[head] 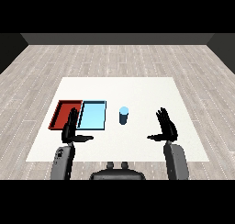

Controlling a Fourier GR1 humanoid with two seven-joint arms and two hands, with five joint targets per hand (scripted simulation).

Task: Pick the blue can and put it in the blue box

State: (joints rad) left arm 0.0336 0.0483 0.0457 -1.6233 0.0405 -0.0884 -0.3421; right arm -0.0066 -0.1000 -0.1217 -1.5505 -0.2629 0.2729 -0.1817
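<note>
Head view: blue can [124, 115] upright on white table [137, 90], just right of light blue tray [92, 114], apart from it. Red tray [58, 114] touching light blue tray's left side. Left robot hand [70, 130] fingers straight, thumb out, over trays' near edges, holding nothing. Right robot hand [167, 127] likewise spread, empty, well right of can.

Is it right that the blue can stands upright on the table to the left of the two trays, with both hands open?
Not quite. The head view shows the blue can upright to the right of the light blue tray and red tray. The left hand and right hand are open.
</note>
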